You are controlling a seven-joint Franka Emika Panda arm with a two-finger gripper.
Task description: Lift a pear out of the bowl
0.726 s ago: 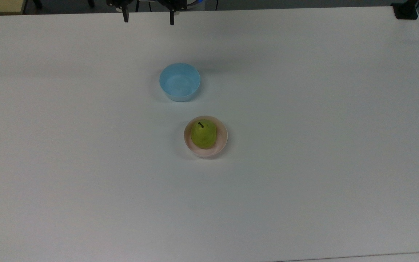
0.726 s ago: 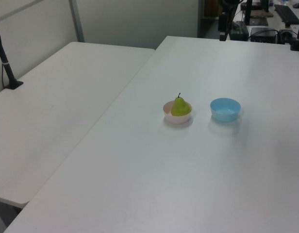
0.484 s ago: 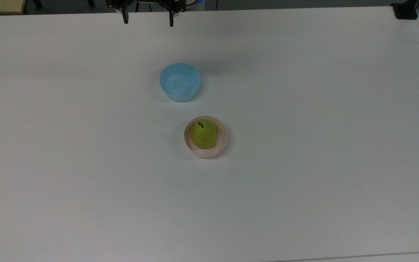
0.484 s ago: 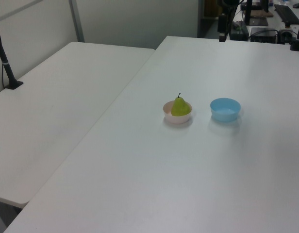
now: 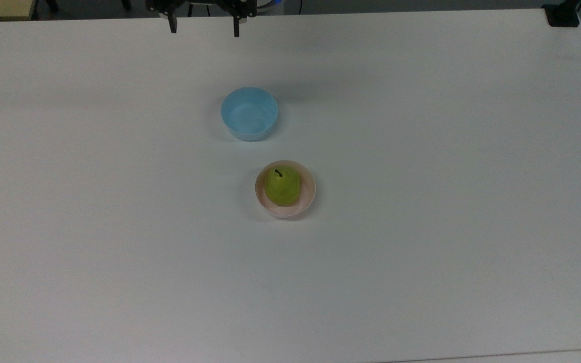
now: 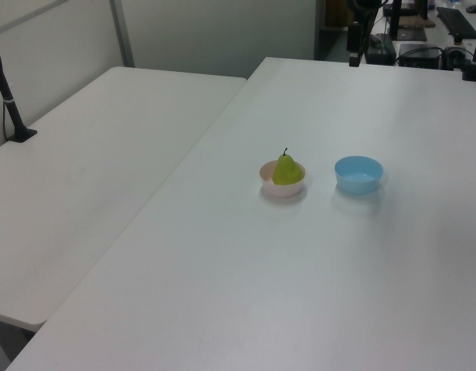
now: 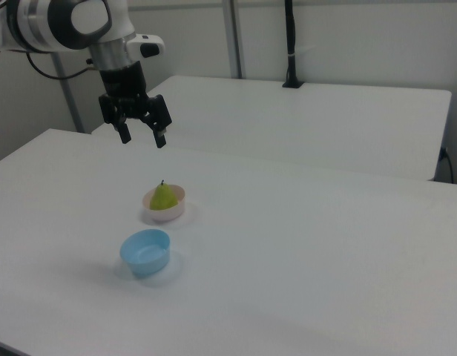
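Observation:
A yellow-green pear point(image 5: 282, 186) point(image 6: 287, 170) point(image 7: 164, 197) with a short dark stem sits upright in the pale pink bowl point(image 5: 308, 196) point(image 6: 278, 188) point(image 7: 167, 215) near the middle of the white table. My gripper point(image 5: 203, 30) point(image 7: 144, 140) hangs high above the table, open and holding nothing, at the top edge of the top view. It is well apart from the pear, beyond the blue bowl. One dark finger point(image 6: 353, 48) of it shows at the top of the left view.
An empty light blue bowl point(image 5: 249, 114) point(image 6: 358, 175) point(image 7: 145, 252) stands between the gripper and the pink bowl in the top view. A second white table point(image 6: 91, 154) point(image 7: 303, 119) adjoins this one. A black post point(image 7: 290, 44) stands on that table's far edge.
The gripper has barely moved in the top view. The pear and both bowls have not moved.

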